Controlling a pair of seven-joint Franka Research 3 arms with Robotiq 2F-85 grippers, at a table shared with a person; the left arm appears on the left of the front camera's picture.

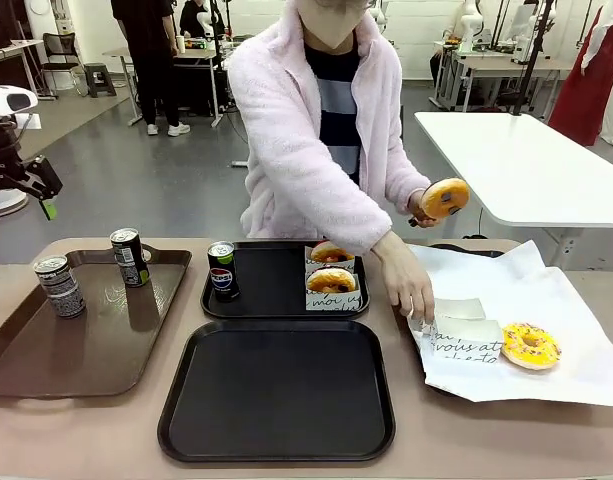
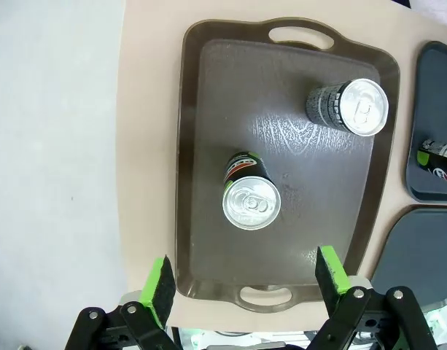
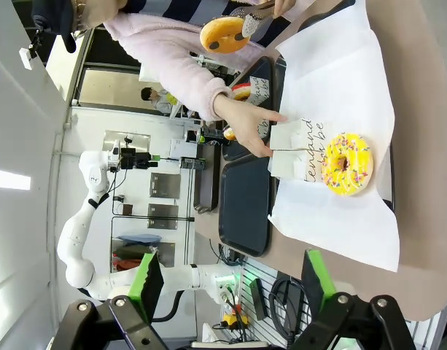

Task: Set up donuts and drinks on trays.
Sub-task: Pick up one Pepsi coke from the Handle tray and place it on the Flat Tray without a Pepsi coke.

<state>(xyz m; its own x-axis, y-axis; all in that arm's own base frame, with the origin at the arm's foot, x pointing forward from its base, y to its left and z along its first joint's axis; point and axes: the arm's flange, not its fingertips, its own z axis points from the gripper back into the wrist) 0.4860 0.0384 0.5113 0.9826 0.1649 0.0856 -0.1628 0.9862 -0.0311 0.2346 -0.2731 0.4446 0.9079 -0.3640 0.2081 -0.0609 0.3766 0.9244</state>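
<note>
The far black tray [image 1: 276,300] holds a Pepsi can [image 1: 223,270] and two sleeved donuts [image 1: 333,280]. The near black tray [image 1: 276,390] is bare. Two dark cans [image 1: 60,286] [image 1: 129,257] stand on the brown tray [image 1: 86,340]. The person lifts a donut [image 1: 444,198] with tongs and presses a hand on a paper sleeve [image 1: 464,335]. A yellow-iced donut [image 1: 530,345] lies on white paper. My left gripper [image 2: 245,281] hangs open, high above the brown tray's cans [image 2: 251,198]. My right gripper [image 3: 232,284] is open, off the table's end near the yellow donut [image 3: 346,163].
White paper [image 1: 566,290] covers a black tray on the right. A white table [image 1: 526,160] stands behind on the right. The brown tray has handle slots at both ends [image 2: 265,295]. The person leans over the table's far edge.
</note>
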